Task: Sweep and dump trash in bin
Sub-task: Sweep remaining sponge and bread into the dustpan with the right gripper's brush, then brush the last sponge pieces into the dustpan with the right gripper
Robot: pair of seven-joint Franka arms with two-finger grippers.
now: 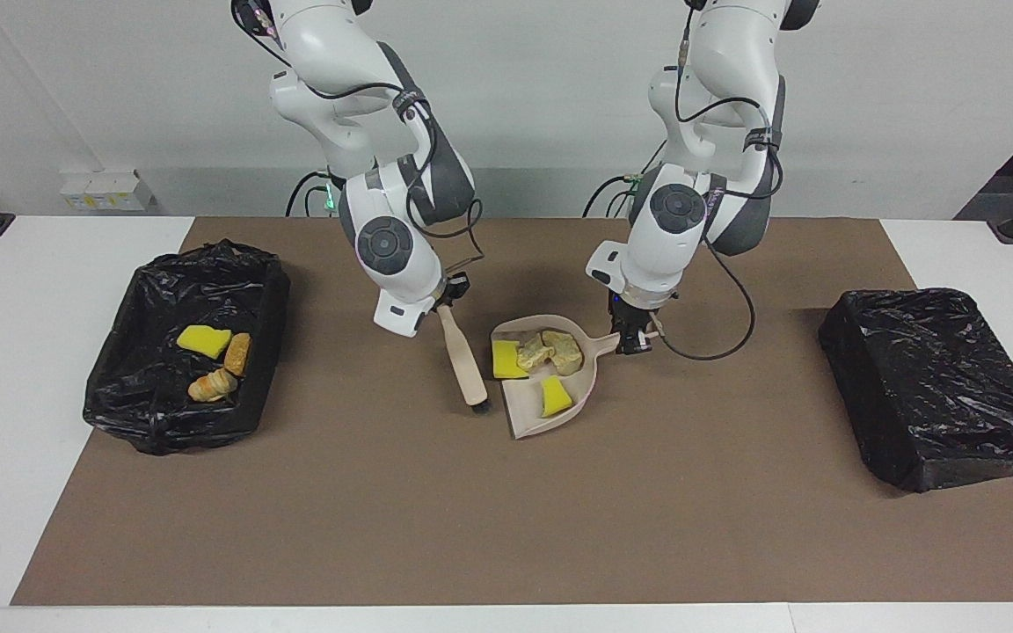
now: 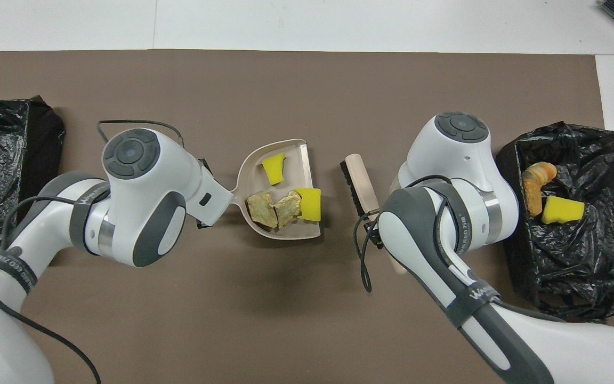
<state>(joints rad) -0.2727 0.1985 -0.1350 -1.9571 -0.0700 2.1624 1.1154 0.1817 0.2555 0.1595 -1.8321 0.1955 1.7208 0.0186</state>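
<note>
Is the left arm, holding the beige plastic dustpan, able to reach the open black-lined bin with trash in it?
Probably not directly: the right arm with its wooden brush stands between the dustpan and that bin.

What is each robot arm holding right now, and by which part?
The left end effector holds the dustpan by its handle. The right end effector holds the brush by its wooden handle.
</note>
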